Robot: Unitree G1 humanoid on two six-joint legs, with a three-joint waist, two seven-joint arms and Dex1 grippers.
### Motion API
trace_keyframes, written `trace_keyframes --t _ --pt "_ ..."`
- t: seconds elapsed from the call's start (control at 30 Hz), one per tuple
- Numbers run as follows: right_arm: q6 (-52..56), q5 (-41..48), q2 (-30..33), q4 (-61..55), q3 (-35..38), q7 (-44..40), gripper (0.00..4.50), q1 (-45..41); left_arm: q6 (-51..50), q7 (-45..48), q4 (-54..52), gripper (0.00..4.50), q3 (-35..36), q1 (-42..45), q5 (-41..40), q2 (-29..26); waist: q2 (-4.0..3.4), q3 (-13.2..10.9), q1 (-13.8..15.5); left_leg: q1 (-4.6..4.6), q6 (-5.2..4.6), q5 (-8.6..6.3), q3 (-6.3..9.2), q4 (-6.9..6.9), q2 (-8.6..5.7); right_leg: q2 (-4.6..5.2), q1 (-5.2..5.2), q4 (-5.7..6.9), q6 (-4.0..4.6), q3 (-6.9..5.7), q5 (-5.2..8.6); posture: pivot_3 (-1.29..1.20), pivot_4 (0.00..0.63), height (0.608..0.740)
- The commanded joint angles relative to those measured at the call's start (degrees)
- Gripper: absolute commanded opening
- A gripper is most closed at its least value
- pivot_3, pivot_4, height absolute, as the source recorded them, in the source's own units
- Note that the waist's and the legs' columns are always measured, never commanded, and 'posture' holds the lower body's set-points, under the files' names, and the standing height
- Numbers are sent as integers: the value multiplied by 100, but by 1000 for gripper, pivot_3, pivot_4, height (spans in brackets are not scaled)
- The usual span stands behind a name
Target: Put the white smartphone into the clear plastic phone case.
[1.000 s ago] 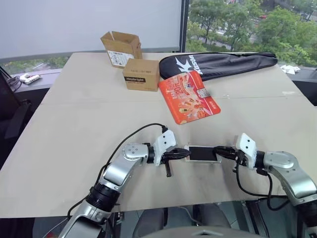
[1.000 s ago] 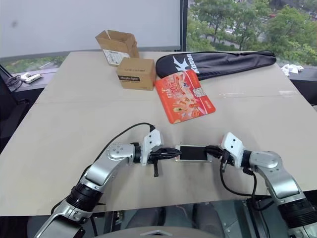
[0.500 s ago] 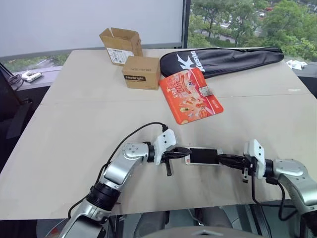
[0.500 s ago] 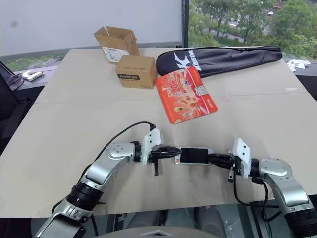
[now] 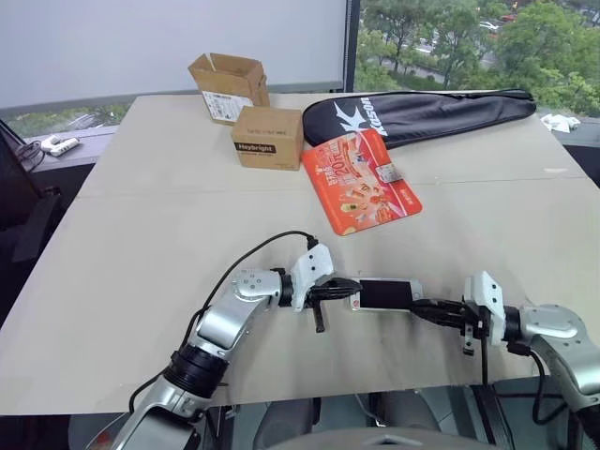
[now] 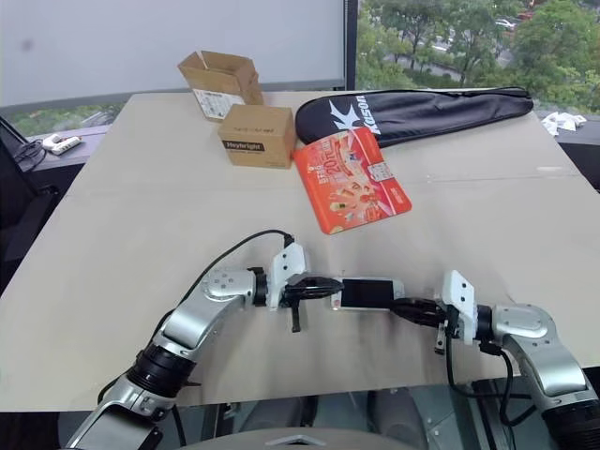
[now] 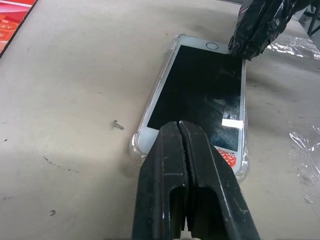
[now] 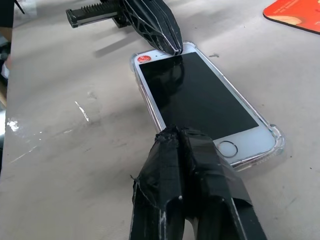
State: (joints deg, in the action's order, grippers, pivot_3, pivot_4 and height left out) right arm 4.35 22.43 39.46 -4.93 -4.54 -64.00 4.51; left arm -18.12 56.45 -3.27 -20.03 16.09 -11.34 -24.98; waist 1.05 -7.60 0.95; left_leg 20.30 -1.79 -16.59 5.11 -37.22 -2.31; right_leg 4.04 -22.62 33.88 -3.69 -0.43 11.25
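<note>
Plenty of soft daylight here, coming in from the window (image 5: 469, 37) behind the surface (image 5: 141, 244), so shadows are faint and short. Head views are sharp across the middle. In the left wrist view the white smartphone (image 7: 200, 95) screen catches a small bright glare patch, and the nearest gripper fingers (image 7: 185, 190) look slightly soft, maybe out of focus.

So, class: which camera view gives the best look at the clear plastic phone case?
The right wrist view: the clear plastic phone case shows its glossy rim and bulging corners around the white smartphone. The left wrist view shows the rim too, partly hidden by the left gripper. In both eye views the case is too small to make out.
</note>
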Motion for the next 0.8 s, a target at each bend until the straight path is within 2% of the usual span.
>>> trace_keyframes --t 0.03,0.33,0.67,0.8 --pt "400 -714 40 845 -483 225 53 253 -50 13 95 0 -42 -40 88 -63 6 4 -3 -4 0 0 0 0 0 1 3 0 0 1 1 0 150 740" --pt "690 -903 176 898 -756 314 53 345 -76 23 39 0 -32 -72 88 -116 53 42 -3 -15 1 0 -4 -4 1 3 12 4 0 9 1 0 150 740" --pt "965 -1130 256 967 -978 589 53 275 -95 64 28 0 -21 -57 82 -157 53 49 -1 -49 8 -5 1 -3 2 18 51 0 -1 9 4 0 150 740" --pt "842 -945 147 940 -903 602 53 242 -101 67 36 0 -18 -43 77 -159 54 50 -5 -54 27 -16 3 -3 3 22 60 -1 0 26 5 0 150 740"
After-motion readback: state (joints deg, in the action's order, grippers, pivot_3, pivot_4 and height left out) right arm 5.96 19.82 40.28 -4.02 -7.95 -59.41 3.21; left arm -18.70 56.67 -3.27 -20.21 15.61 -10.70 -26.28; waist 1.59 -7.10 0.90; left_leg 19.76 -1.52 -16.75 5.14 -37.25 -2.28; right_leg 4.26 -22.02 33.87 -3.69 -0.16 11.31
